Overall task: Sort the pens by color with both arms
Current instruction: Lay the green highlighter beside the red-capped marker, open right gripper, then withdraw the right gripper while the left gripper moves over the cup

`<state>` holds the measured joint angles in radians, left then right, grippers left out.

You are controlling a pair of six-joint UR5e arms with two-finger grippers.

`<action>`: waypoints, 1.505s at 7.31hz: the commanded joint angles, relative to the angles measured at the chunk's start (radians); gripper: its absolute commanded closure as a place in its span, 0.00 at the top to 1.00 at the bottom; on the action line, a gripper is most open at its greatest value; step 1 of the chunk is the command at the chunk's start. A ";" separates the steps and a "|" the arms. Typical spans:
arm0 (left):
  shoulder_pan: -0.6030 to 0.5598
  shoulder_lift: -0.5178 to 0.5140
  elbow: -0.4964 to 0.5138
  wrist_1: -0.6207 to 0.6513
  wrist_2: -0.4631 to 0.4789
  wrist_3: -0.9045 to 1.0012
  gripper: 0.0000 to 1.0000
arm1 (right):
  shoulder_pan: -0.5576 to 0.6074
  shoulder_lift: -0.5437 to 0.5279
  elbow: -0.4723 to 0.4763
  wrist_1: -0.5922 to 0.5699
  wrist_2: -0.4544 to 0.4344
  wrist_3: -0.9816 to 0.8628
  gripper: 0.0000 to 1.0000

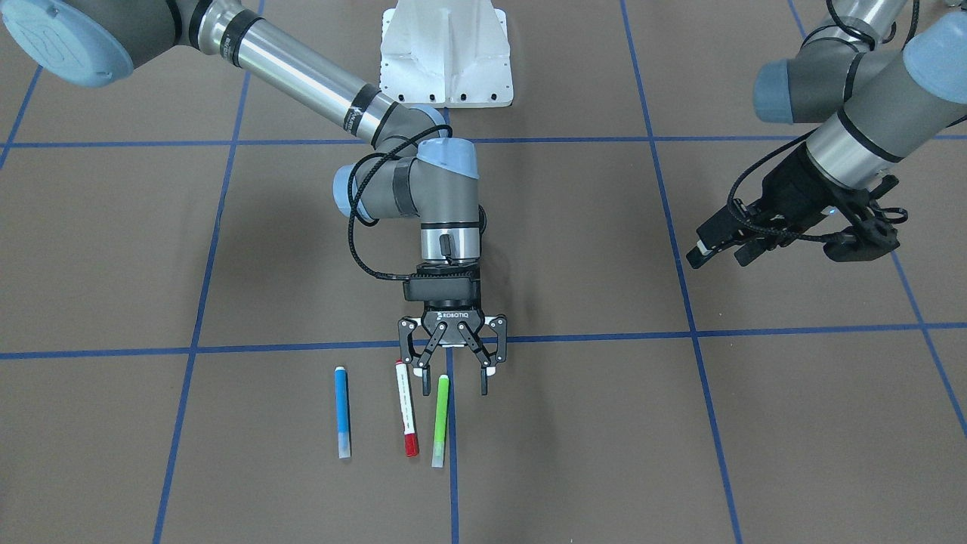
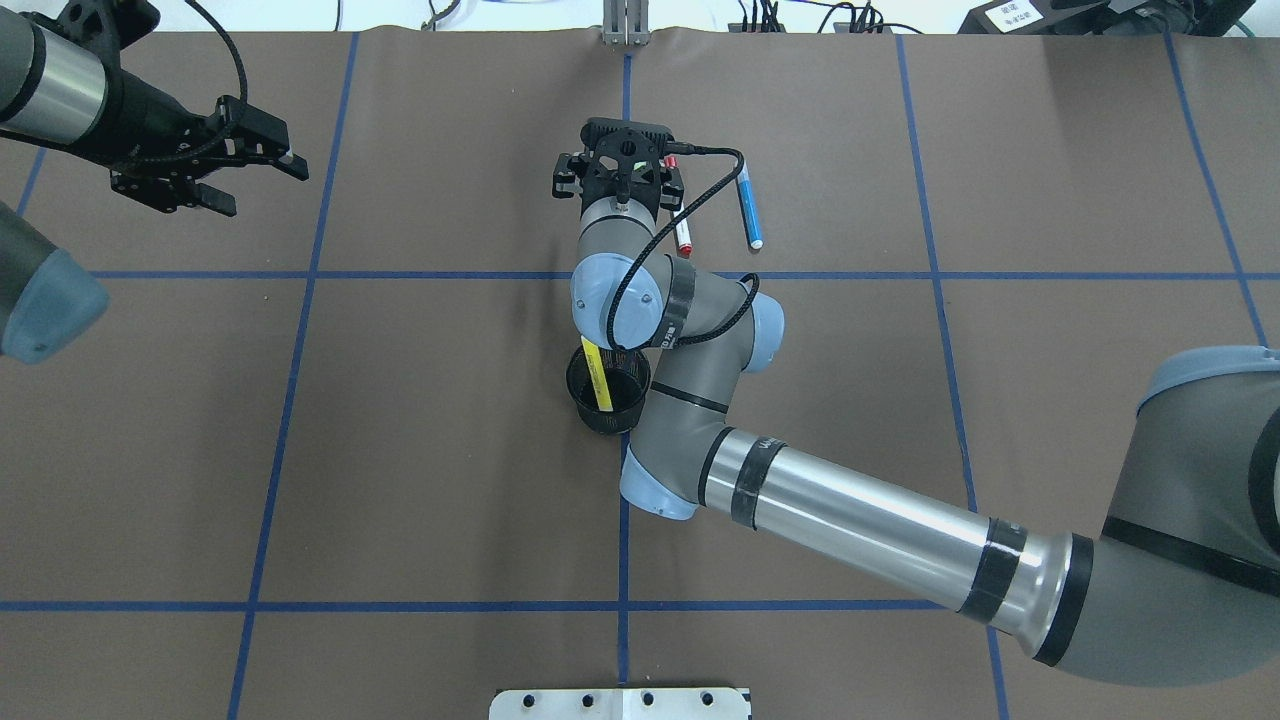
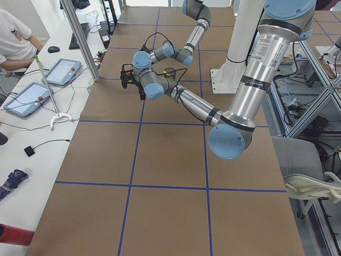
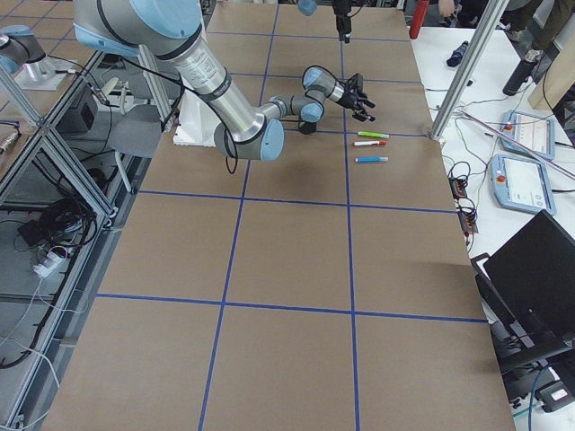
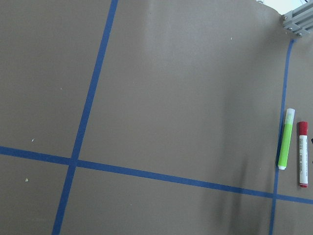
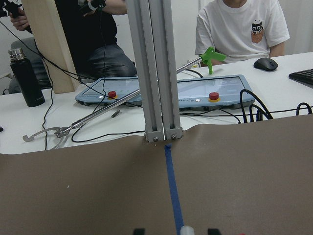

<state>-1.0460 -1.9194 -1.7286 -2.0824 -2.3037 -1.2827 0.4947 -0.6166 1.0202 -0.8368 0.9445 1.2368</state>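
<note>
Three pens lie side by side on the brown table: a blue pen (image 1: 342, 412), a white pen with a red cap (image 1: 406, 408) and a green pen (image 1: 440, 419). My right gripper (image 1: 453, 387) is open and points mostly forward over the near end of the green pen, one finger on each side of it. In the right wrist view a pale pen tip (image 6: 186, 230) shows between the fingertips (image 6: 139, 231). The yellow pen (image 2: 597, 375) stands in the black mesh cup (image 2: 607, 395) under my right arm. My left gripper (image 1: 721, 255) is open and empty, far off to the side. The left wrist view shows the green pen (image 5: 286, 139) and the red-capped pen (image 5: 302, 154).
The white pedestal base (image 1: 446, 53) stands at the robot's side of the table. Blue tape lines (image 1: 574, 336) divide the table. An aluminium post (image 6: 156, 73) rises at the far edge, with tablets and seated operators behind it.
</note>
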 commanded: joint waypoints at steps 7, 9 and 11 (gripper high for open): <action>0.357 -0.575 0.340 0.433 0.179 -0.187 0.98 | 0.413 -0.635 0.624 0.008 0.873 -0.340 0.99; 0.379 -0.644 0.434 0.508 0.109 -0.182 0.91 | 0.430 -0.649 0.615 0.007 0.901 -0.365 0.99; 0.379 -0.670 0.437 0.673 0.052 -0.079 0.86 | 0.429 -0.652 0.615 0.007 0.901 -0.365 0.99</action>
<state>-0.6692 -2.5682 -1.2950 -1.5152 -2.2235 -1.4259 0.9224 -1.2662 1.6353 -0.8305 1.8426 0.8731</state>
